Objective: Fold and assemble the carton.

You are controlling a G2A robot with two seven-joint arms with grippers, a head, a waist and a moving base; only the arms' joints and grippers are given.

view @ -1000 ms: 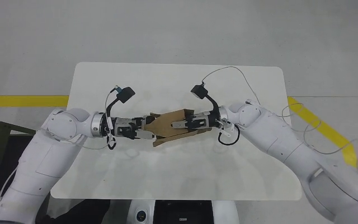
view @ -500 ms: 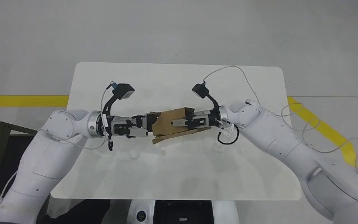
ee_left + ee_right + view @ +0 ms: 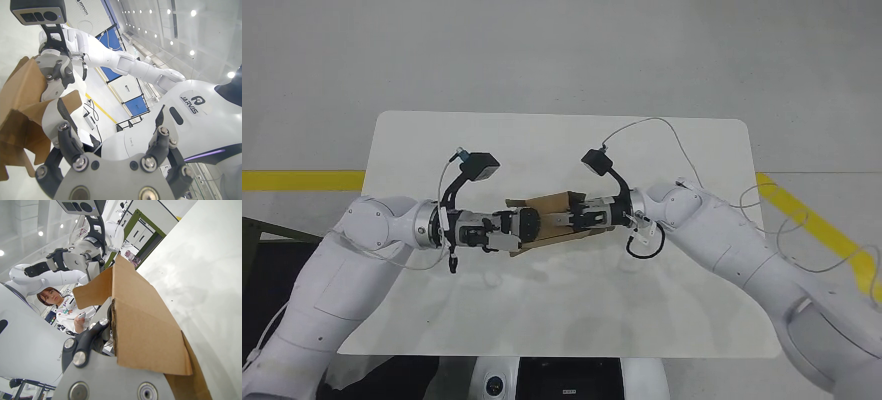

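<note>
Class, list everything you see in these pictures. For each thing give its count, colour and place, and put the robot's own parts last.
carton: 1, brown, partly folded, over the table's middle between the two grippers
table: 1, white, under both arms
floor lines: 2, yellow, on the grey floor at either side of the table
left gripper: 1, white and black, open, one finger against a carton flap
right gripper: 1, white and black, shut on the carton's other end
wrist cameras: 2, black, one raised above each wrist
</note>
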